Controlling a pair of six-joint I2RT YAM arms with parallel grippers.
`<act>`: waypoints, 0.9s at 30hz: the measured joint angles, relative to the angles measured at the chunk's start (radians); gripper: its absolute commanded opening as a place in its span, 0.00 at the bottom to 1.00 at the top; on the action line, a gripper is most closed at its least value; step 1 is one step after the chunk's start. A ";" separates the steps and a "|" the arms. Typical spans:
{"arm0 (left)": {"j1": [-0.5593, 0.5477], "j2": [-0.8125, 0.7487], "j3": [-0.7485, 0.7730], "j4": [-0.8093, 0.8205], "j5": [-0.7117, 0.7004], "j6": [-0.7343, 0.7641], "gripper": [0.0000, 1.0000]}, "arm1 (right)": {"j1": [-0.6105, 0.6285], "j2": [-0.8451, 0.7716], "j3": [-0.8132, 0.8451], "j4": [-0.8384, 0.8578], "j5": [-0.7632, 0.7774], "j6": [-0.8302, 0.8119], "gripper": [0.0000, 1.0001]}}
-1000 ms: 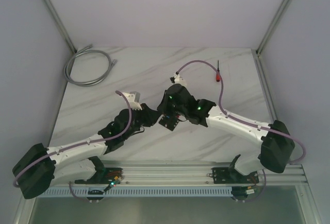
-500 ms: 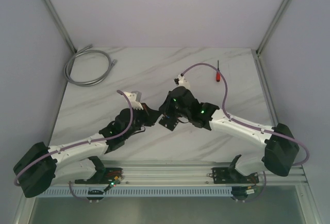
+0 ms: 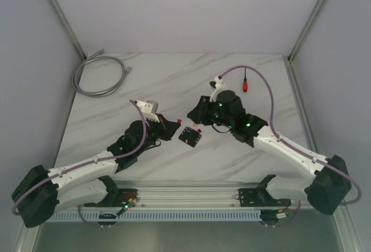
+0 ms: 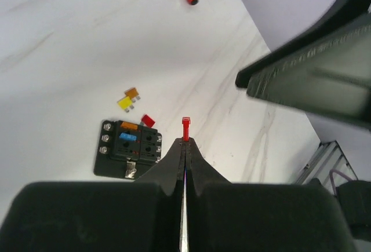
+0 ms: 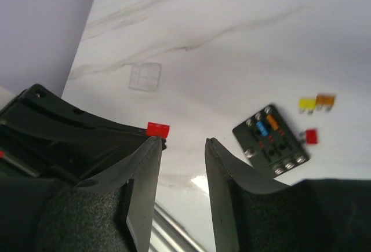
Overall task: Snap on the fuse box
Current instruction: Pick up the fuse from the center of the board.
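Note:
The fuse box (image 3: pixel 190 137) lies flat on the marble table, a black block with a blue and an orange fuse seated in its slots (image 4: pixel 130 148) (image 5: pixel 271 140). My left gripper (image 4: pixel 185 142) is shut on a small red fuse (image 4: pixel 186 129) that sticks out past its tips. It hovers just left of the box (image 3: pixel 177 123). My right gripper (image 5: pixel 181 142) is open with nothing between its fingers. It sits up and to the right of the box (image 3: pixel 193 113). The held red fuse (image 5: pixel 157 129) shows just past its left finger.
Loose yellow (image 4: pixel 124 102), orange (image 4: pixel 131 93) and red (image 4: pixel 148 120) fuses lie beside the box. A red-handled screwdriver (image 3: pixel 246 84) lies at the back right and a coiled grey cable (image 3: pixel 98 75) at the back left. A clear square piece (image 5: pixel 145 77) rests on the table.
My left gripper has shut on the red fuse. My right gripper has opened and drawn back to the right, uncovering the fuse box.

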 measured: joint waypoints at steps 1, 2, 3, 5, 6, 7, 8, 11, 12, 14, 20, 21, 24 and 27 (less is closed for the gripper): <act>0.006 -0.010 0.003 -0.005 0.017 0.016 0.00 | -0.031 -0.019 -0.006 0.011 -0.043 -0.034 0.43; 0.012 -0.021 0.010 -0.011 0.042 0.035 0.00 | -0.065 -0.039 -0.013 0.025 -0.098 -0.075 0.43; 0.018 -0.031 0.019 -0.019 0.067 0.053 0.00 | -0.095 -0.056 -0.017 0.040 -0.151 -0.112 0.43; 0.026 -0.043 0.048 -0.038 0.127 0.088 0.00 | -0.143 -0.084 -0.022 0.062 -0.265 -0.185 0.43; 0.028 -0.046 0.064 -0.046 0.158 0.103 0.00 | -0.163 -0.095 -0.023 0.072 -0.325 -0.221 0.42; 0.029 -0.047 0.084 -0.053 0.195 0.118 0.00 | -0.176 -0.103 -0.023 0.081 -0.377 -0.250 0.42; 0.029 -0.047 0.100 -0.055 0.228 0.129 0.00 | -0.188 -0.110 -0.023 0.089 -0.432 -0.280 0.42; 0.029 -0.044 0.140 -0.055 0.338 0.148 0.00 | -0.211 -0.121 -0.023 0.105 -0.576 -0.348 0.41; 0.029 -0.042 0.150 -0.055 0.372 0.151 0.00 | -0.216 -0.123 -0.023 0.109 -0.619 -0.367 0.40; 0.029 -0.040 0.160 -0.054 0.425 0.154 0.00 | -0.222 -0.126 -0.023 0.112 -0.689 -0.397 0.39; 0.029 -0.040 0.161 -0.051 0.514 0.153 0.00 | -0.240 -0.143 -0.040 0.122 -0.825 -0.444 0.36; 0.029 -0.040 0.161 -0.050 0.522 0.153 0.00 | -0.244 -0.145 -0.043 0.124 -0.839 -0.447 0.35; 0.029 -0.043 0.161 -0.050 0.535 0.149 0.00 | -0.257 -0.151 -0.055 0.130 -0.874 -0.451 0.34; 0.029 -0.049 0.161 -0.048 0.546 0.142 0.00 | -0.264 -0.151 -0.059 0.134 -0.901 -0.452 0.32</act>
